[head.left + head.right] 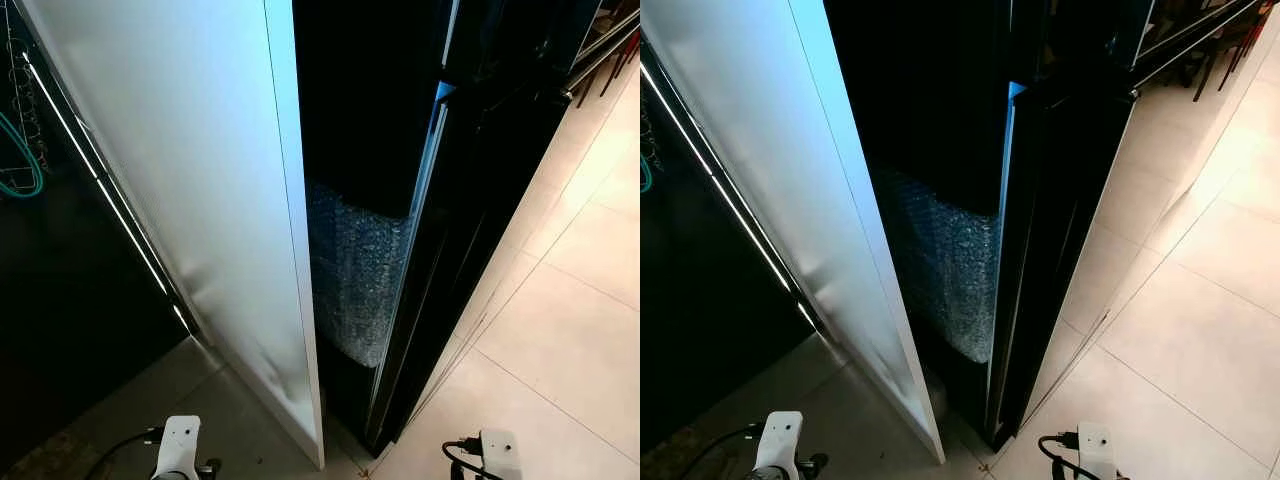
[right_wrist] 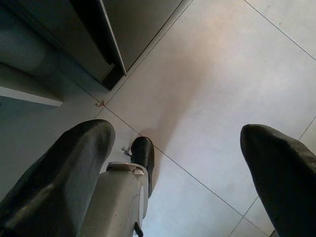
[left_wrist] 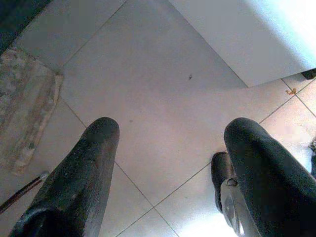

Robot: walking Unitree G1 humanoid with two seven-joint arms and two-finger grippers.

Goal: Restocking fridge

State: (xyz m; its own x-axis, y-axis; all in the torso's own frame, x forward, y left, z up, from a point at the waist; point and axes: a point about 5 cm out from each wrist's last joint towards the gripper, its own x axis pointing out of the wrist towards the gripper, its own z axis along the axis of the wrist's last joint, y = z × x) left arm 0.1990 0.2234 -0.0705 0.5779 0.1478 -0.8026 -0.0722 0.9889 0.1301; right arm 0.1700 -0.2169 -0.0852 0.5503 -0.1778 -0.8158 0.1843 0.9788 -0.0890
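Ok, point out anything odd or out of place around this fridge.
Bubble wrap hangs inside the dark gap between the open white door and the black fridge body, odd for an appliance being restocked. A small brownish scrap lies on the tile floor near the fridge base. Both grippers hang open.

Glossy black fridge (image 1: 480, 220); smooth white door panel (image 1: 190, 180); crinkly bubble wrap (image 1: 355, 280) inside; pale polished floor tiles (image 1: 570, 340); matt black fingers (image 3: 84, 177).
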